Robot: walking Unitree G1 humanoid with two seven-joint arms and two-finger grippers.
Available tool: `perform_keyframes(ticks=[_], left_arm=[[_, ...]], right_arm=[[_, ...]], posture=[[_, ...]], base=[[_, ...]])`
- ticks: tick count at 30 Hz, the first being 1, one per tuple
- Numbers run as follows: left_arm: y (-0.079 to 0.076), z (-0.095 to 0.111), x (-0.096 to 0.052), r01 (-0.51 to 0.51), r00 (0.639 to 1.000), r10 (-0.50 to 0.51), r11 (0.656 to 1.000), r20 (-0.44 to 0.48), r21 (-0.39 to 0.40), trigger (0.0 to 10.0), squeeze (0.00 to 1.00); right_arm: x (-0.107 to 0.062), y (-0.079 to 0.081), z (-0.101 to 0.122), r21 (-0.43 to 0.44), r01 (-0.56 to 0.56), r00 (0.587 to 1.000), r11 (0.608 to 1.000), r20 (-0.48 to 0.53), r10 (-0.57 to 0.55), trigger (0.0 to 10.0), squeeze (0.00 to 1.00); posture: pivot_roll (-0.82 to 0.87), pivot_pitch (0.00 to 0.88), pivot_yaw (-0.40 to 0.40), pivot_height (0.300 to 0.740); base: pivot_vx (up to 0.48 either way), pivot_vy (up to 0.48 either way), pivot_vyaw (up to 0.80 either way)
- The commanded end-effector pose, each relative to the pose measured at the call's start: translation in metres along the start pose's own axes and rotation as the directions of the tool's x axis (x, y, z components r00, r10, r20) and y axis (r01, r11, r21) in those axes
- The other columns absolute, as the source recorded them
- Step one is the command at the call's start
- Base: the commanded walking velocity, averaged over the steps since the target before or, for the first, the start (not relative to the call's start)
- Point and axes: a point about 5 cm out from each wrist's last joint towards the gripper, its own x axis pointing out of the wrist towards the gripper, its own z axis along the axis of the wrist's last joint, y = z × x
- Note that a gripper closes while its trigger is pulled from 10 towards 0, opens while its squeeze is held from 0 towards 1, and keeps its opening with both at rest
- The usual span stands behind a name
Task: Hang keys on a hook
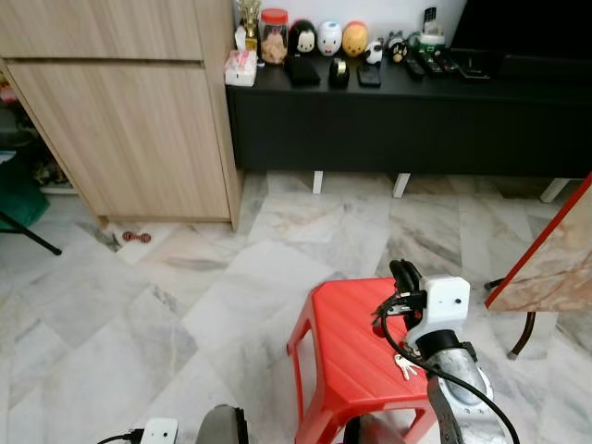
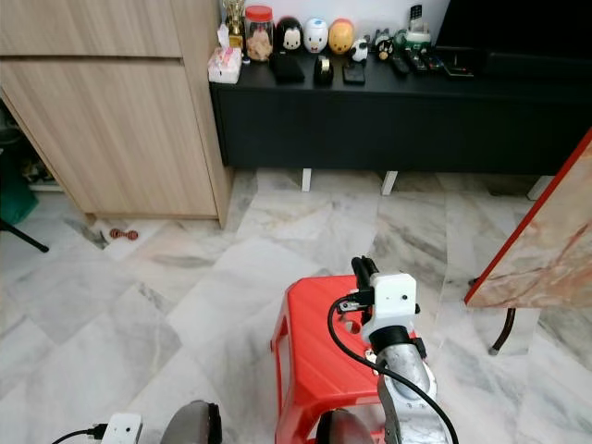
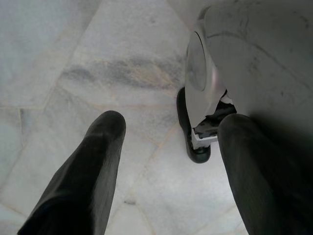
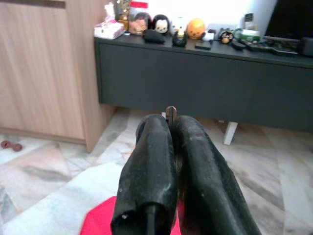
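Hovering over a red plastic stool (image 1: pixel 347 356), the right claw (image 4: pixel 171 128) has its two black fingers (image 4: pixel 151 166) pressed together, and a small metal tip pokes out between their ends. From the head camera the same claw (image 1: pixel 403 275) sits above the stool's far right edge, with a white camera housing (image 1: pixel 446 301) on the wrist and a black cable (image 1: pixel 407 356) looping down along the silver forearm. A small bunch of keys lies below the wrist on the stool seat.

The left claw (image 3: pixel 166 161) hangs low beside the robot's body, its fingers (image 3: pixel 93 166) spread wide apart and holding nothing, pointing at the marble floor (image 1: pixel 185 296). Between them a grey curved body part (image 3: pixel 244 54) and a dark foot-like piece (image 3: pixel 193 142) are visible.

Ahead stands a long black TV console (image 1: pixel 398 116), its top surface carrying a red-lidded jar (image 1: pixel 274 35), a tissue pack (image 1: pixel 240 67), a row of round figurines (image 1: pixel 329 38), several dark pouches (image 1: pixel 302 71) and remote controls (image 1: pixel 433 63). To its left is a light wood cabinet (image 1: pixel 120 111), with a small red object (image 1: pixel 136 238) lying on the floor near its base. A marble-patterned board with a red edge (image 1: pixel 546 250) leans in from the right.
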Motion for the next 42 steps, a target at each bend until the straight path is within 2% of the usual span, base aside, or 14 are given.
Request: perform_keyframes(ticks=[1,42], left_arm=[[-0.0082,0.0016,0.0013,0.023,1.000,-0.023,1.000,0.003,-0.006,10.0,0.00],[-0.0131,-0.0024,0.0006,0.045,0.999,-0.045,0.999,0.003,-0.021,10.0,0.00]], right_arm=[[-0.0006,-0.0037,0.0018,0.002,0.018,1.000,1.000,-0.001,-0.018,10.0,0.00],[0.0015,-0.0063,-0.0019,0.016,0.041,0.998,0.999,-0.042,-0.040,10.0,0.00]], posture=[[0.06,0.028,-0.084,0.632],[0.07,0.014,-0.084,0.632]], base=[[0.000,0.000,0.00],[0.000,0.000,0.00]])
